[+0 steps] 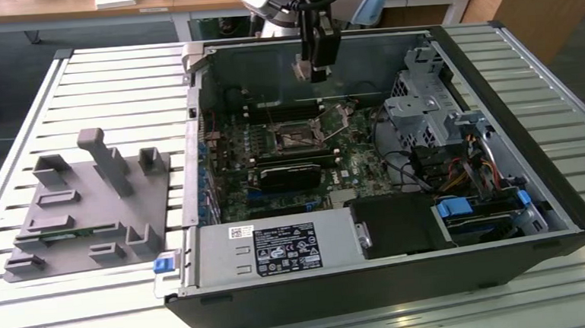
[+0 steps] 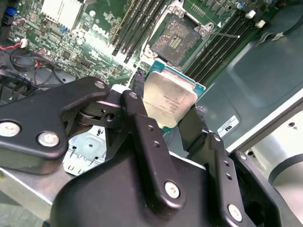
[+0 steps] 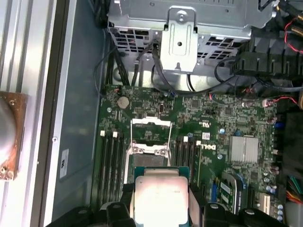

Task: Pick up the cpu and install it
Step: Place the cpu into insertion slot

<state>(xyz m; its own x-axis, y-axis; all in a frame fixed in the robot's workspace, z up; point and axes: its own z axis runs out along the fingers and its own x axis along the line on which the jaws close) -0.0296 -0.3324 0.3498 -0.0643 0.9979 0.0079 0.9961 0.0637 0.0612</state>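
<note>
1. While the arm hangs over the open computer case [image 1: 538,195] in the exterior view, the motherboard [image 1: 235,184] lies face-up on the case floor.
2. The gripper [image 2: 165,113] is clamped on the cpu [image 3: 161,196], with one finger against each of two opposite edges.
3. The socket [image 3: 150,137], its contact field uncovered, lies below the held chip and a little ahead of it, clear of it.
4. The cpu's edges run roughly square with the socket's sides, so no large turn seems needed.

Dull grey metal cpu [image 2: 169,99] — hand [image 2: 166,111] matt black, perhaps plastic
</note>
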